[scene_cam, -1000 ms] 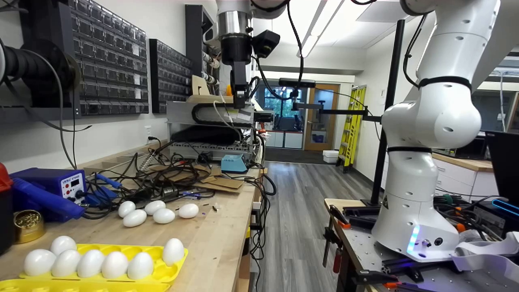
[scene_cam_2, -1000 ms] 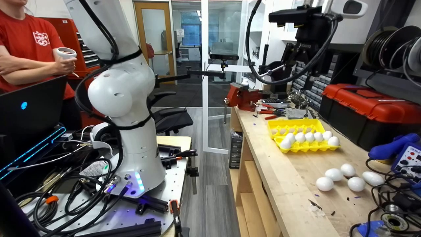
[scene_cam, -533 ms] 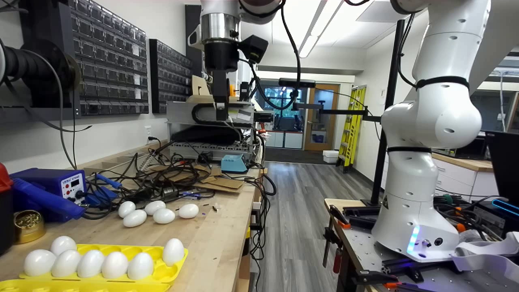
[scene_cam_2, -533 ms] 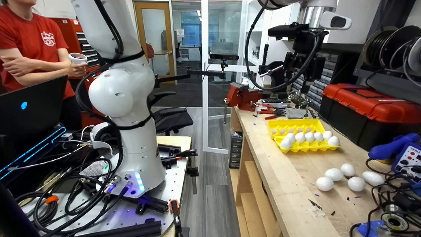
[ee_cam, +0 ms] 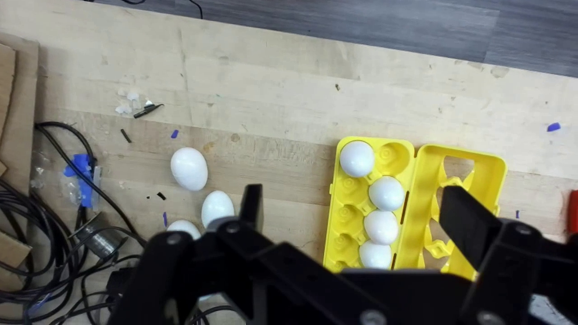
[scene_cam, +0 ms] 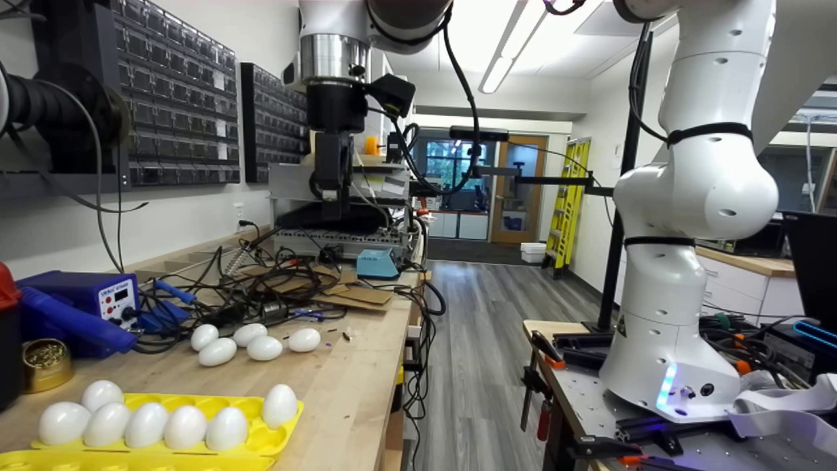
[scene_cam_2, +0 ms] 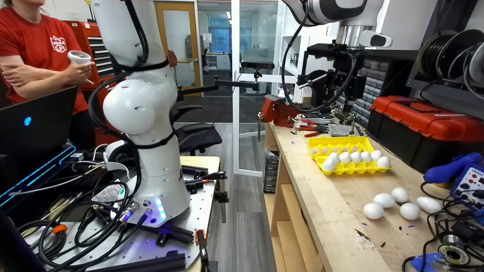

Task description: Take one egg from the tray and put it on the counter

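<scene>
Well below the tool (ee_cam: 352, 195), spread wide with nothing held, eggs (ee_cam: 387, 193) are seated in the yellow tray (ee_cam: 347, 214) on the desk (ee_cam: 271, 90), so reaching is judged the step in hand, with careful descent over one egg needed next.

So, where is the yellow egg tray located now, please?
In an exterior view, the tray lies right of centre on the counter, left of the red-topped toolbox and beyond five loose eggs.
</scene>
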Tool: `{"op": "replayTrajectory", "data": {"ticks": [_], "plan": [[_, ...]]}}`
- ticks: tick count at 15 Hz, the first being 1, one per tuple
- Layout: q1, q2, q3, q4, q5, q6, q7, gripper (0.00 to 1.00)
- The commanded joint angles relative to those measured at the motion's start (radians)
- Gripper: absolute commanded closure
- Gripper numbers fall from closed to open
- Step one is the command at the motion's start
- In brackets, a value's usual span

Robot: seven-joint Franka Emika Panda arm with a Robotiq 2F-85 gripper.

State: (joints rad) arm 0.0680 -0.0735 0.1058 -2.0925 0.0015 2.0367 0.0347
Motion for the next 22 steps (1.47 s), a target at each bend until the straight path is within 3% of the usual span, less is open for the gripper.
{"op": "replayTrajectory", "data": {"ticks": [1, 7, 11, 22], "plan": [[0.007, 0.001, -0.006, 0.002, -0.001, -0.001, 0.001, 0.0], [0.008, 0.001, -0.006, 0.005, -0.001, -0.001, 0.001, 0.0], [0.019, 0.047, 0.011, -0.001, -0.027, 0.042, 0.076, 0.0], [0.081, 0.269, 0.023, 0.039, -0.056, 0.257, 0.161, 0.0]]}}
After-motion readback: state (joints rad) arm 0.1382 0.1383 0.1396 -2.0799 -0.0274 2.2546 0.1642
